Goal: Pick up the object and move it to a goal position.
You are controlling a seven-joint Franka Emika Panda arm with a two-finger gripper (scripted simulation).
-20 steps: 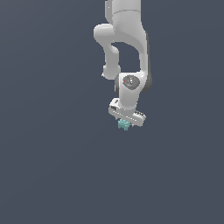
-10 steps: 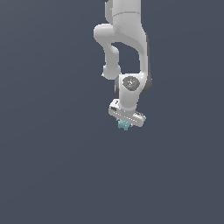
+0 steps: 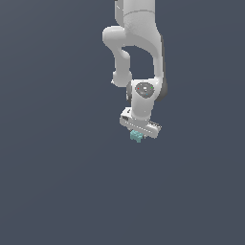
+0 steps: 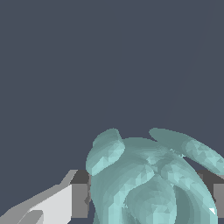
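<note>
Between the tool's (image 3: 138, 136) fingers (image 4: 80, 200), a lumpy, lobed teal-cyan object (image 4: 148, 179).

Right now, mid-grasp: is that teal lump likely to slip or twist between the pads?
Teal lump is rounded and lobed, so pad contact is probably uneven; it could twist. Gripper dwarfs it, so likely light. It looks rigid, not floppy.

White, smooth-shelled robot arm (image 3: 139, 28) built of rounded, tube-like links joined by bulbous elbows, with a dark band along one edge of the lower link. The round wrist housing (image 3: 143, 91) bears a grey circular face with small red marks. Below it sits a flat, white, bar-shaped gripper body (image 3: 140, 125) with dark slots along its side. In the wrist view, the fingers (image 4: 79, 199) appear as pale grey blocks with darker grey tips.
</note>
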